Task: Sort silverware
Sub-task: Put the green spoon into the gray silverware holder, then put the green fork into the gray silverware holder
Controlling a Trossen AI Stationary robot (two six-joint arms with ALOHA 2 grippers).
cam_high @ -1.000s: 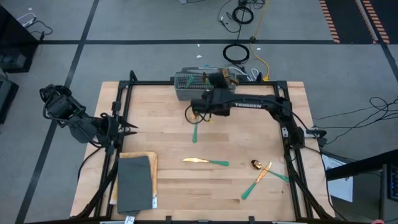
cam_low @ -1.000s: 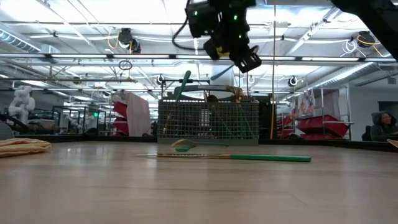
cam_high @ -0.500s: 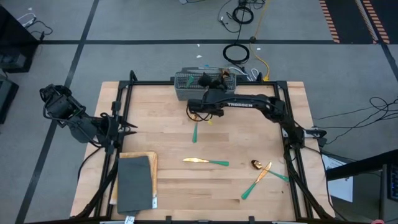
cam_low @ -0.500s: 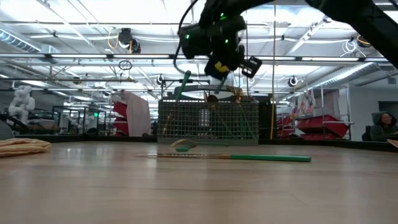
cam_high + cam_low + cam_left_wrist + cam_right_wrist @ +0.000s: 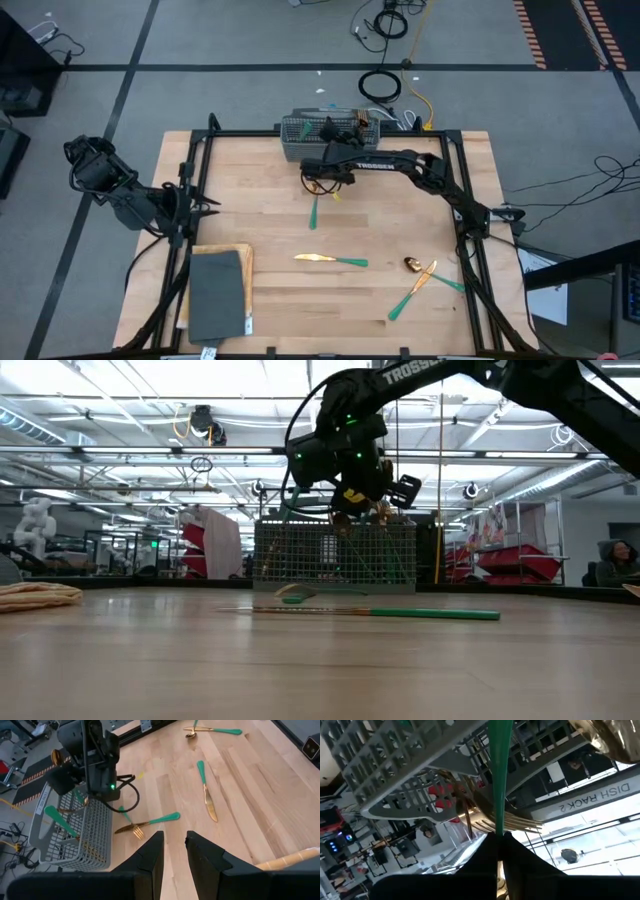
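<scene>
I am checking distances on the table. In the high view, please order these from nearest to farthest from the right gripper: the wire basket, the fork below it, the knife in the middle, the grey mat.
1. Wire basket, at the table's far edge; the right gripper is over it.
2. Fork, just toward the near edge.
3. Knife, mid-table.
4. Grey mat, near left corner.

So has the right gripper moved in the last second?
Yes. The right gripper has moved toward the wire basket at the table's far edge.
</scene>
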